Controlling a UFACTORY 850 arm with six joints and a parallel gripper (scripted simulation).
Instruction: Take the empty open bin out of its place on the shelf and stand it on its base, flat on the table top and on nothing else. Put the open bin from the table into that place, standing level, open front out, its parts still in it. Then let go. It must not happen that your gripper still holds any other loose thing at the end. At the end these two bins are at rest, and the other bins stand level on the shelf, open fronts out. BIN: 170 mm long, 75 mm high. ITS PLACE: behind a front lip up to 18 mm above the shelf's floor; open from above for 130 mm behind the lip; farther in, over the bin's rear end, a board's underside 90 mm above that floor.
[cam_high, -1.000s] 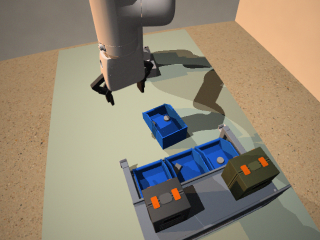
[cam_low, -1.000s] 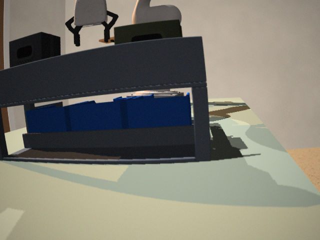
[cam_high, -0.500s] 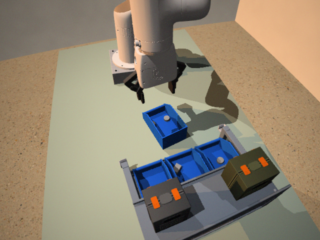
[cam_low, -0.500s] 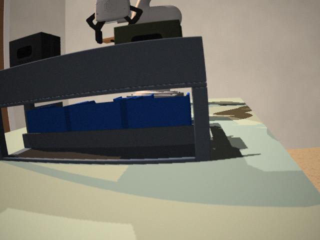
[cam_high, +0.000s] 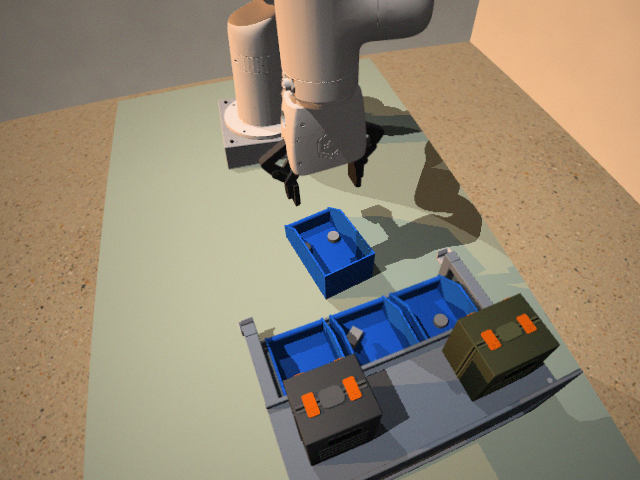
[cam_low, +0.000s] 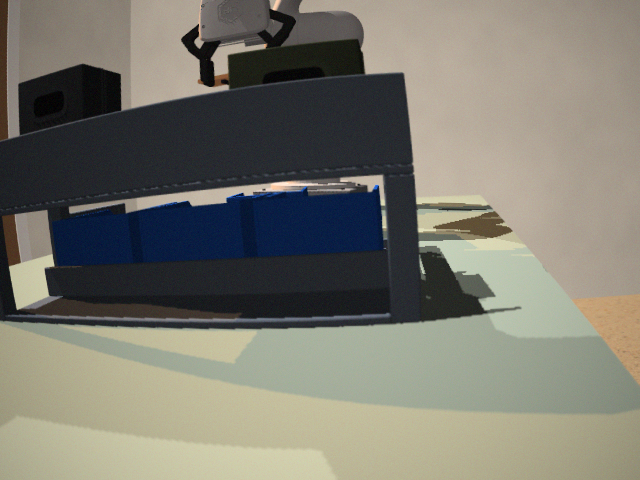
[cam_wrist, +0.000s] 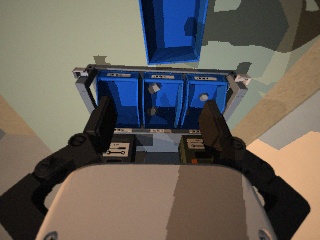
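My gripper (cam_high: 325, 191) (cam_wrist: 158, 108) is open and empty, high above the table on the robot-base side of the table bin. The table bin (cam_high: 348, 277) (cam_wrist: 172, 20) is blue and stands on its base in front of the shelf, with a light round part (cam_high: 333, 236) and a darker part in it. The empty blue bin (cam_high: 305, 352) (cam_low: 90, 243) (cam_wrist: 120, 101) is in the left place on the shelf (cam_high: 254, 356). The middle bin (cam_high: 379, 328) (cam_wrist: 167, 107) holds parts. The right bin (cam_high: 421, 304) holds a round part (cam_high: 440, 320).
A grey upper board (cam_high: 429, 408) (cam_low: 258, 134) spans the shelf behind the bins' open tops. A dark case (cam_high: 333, 413) (cam_low: 98, 95) stands on it behind the empty bin, overhanging its rear in the top view. An olive case (cam_high: 496, 356) stands at the right. Posts flank the bin row.
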